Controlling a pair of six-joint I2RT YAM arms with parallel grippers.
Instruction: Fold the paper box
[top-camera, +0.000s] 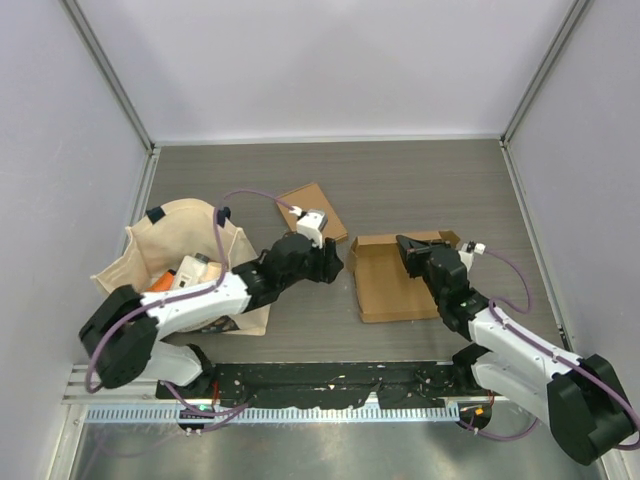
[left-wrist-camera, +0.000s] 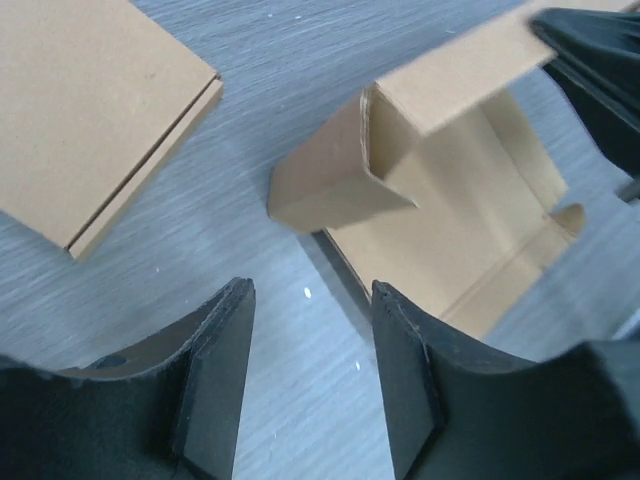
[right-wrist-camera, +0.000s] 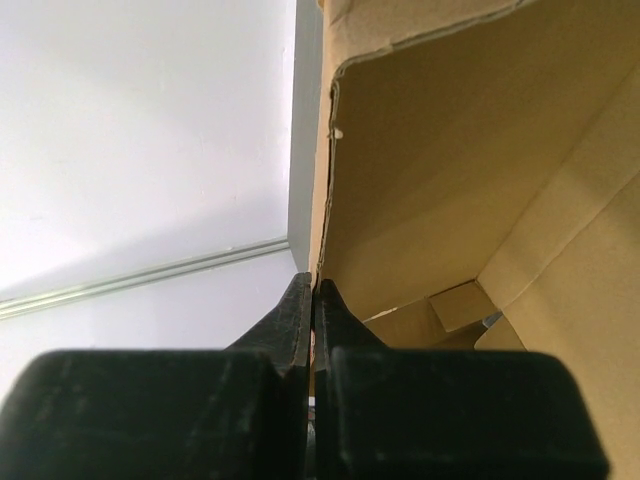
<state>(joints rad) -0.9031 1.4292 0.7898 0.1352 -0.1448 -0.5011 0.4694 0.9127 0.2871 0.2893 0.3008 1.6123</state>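
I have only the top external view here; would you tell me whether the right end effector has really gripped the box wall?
Observer: Yes. In the right wrist view the right end effector is shut on the thin edge of a raised wall of the paper box.
Operator: Thank you. Is the left end effector holding anything?
Observer: No. The left wrist view shows the left end effector open and empty over the table, short of the box's corner.
Operator: And the brown piece behind it?
Observer: Up close, that cardboard piece is two flat layers, lying apart from the box.
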